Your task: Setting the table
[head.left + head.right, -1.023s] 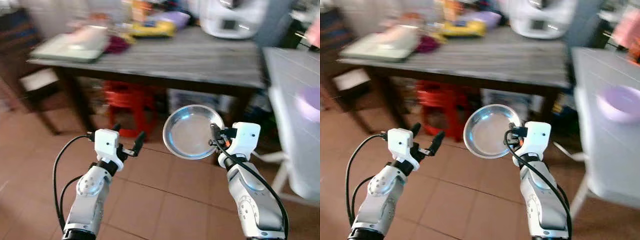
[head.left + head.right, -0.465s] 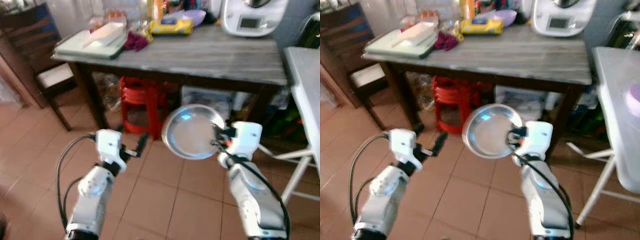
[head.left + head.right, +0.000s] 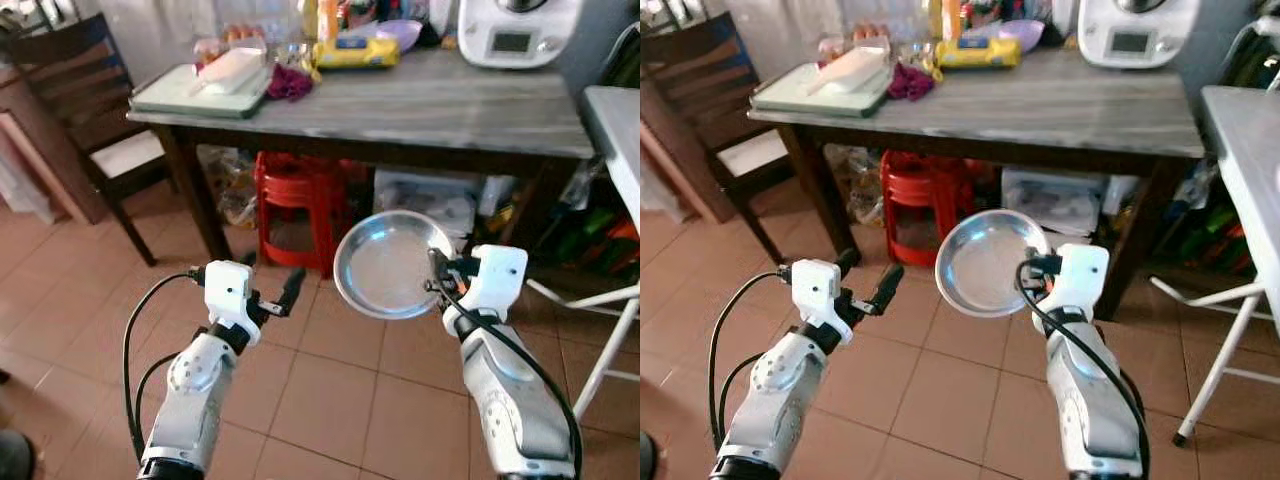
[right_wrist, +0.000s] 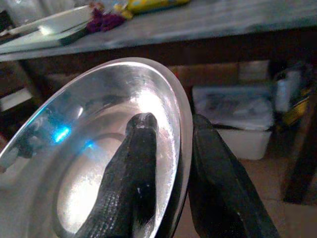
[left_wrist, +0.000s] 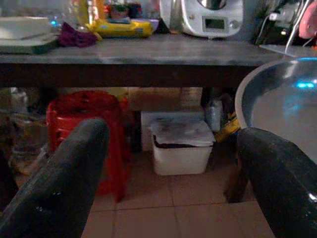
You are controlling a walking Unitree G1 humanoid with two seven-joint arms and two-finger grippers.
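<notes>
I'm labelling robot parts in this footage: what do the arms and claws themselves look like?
Both arms are silver-grey with rounded joint housings. Each ends in a white boxy wrist block carrying a left claw or right claw of two long black, matte, round-tipped fingers. Black cables loop beside each forearm; orange wiring shows at the right wrist.

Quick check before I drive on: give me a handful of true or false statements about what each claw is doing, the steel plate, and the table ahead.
1. The right claw pinches the rim of the steel plate. True.
2. The left claw holds a cup. False: its fingers stand apart with nothing between them.
3. The plate rests flat on the wooden table. False: it is held tilted in the air over the tiled floor, short of the table.
4. A red stool stands under the table. True.
5. A white appliance stands on the table at the far right end. True.
</notes>
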